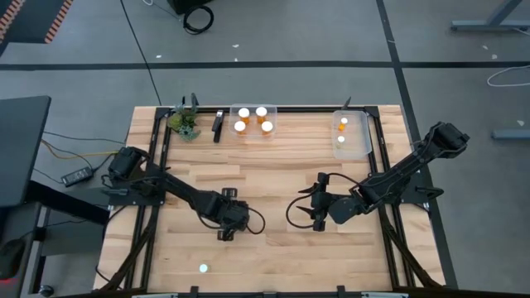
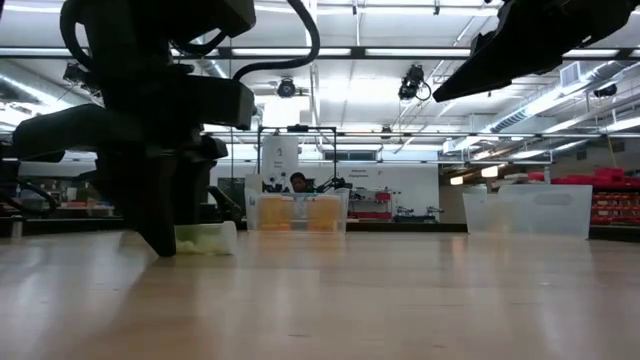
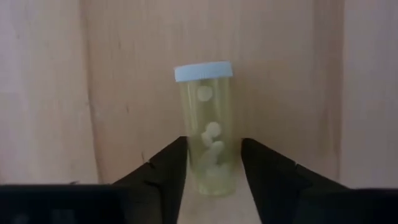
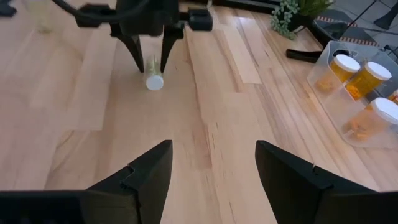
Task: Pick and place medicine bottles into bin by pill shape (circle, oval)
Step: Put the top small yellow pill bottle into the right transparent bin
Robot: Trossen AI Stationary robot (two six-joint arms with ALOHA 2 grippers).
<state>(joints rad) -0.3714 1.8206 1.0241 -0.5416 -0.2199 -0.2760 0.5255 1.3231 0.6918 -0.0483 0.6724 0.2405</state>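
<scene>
A pale translucent bottle with a white cap and round white pills lies on its side on the table. My left gripper is open and low over it, pointing down, one finger on each side of the bottle's bottom half. I see no touch in the right wrist view. In the high view my left gripper hides this bottle. My right gripper is open and empty above the table's middle right. Another white-capped bottle stands near the front edge.
A clear bin at the far edge holds several orange bottles. A second clear bin at the far right holds two bottles. A small plant and a dark object lie at the far left. Bare wood separates the grippers.
</scene>
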